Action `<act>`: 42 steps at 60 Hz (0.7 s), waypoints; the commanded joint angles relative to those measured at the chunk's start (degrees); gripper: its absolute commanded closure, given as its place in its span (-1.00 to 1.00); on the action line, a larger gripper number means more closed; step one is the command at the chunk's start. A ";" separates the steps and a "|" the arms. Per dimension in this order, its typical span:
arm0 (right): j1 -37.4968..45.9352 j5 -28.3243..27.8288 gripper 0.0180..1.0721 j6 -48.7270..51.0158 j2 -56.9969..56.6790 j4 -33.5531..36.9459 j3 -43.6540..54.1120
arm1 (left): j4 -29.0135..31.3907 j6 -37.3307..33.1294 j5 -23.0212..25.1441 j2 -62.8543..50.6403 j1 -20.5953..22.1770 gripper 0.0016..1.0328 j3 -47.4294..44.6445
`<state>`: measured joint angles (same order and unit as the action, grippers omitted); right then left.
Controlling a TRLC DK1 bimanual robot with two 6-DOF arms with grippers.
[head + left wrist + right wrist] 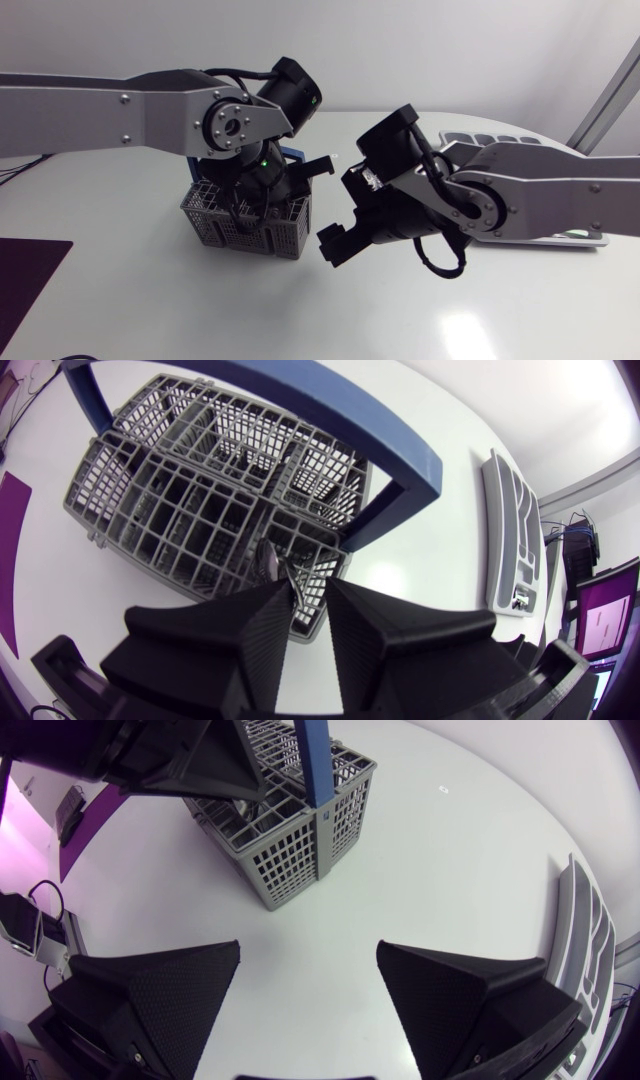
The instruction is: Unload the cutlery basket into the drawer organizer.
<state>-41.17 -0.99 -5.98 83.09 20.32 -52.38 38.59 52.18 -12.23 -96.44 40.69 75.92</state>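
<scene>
Nearest, the right gripper (308,948) is held over the bare white table (300,320), its fingers spread wide with nothing between them. Just ahead of it the grey cutlery basket (250,232) is seen upright on the table, its blue handle (300,405) arched over the compartments. The left gripper (308,585) is held low over the basket beside the handle's post. It is at a dark cutlery piece (272,558) standing in a compartment there; whether it is clamped on the piece cannot be told. Farthest, the grey drawer organizer (515,520) is laid flat at the table's right side, well apart from the basket.
</scene>
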 commanded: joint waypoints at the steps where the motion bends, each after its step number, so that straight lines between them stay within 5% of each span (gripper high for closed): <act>1: -0.23 0.47 -0.87 0.53 -1.00 -0.45 1.84 | 0.70 1.34 -1.22 -1.20 0.53 0.50 1.95; 42: -0.58 0.29 -0.88 1.85 -1.61 -2.65 3.07 | 1.49 1.08 -1.75 -2.17 -0.26 0.62 1.86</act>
<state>-41.19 -1.02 -5.48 82.50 18.72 -51.37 39.05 52.53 -13.41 -97.25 40.69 76.25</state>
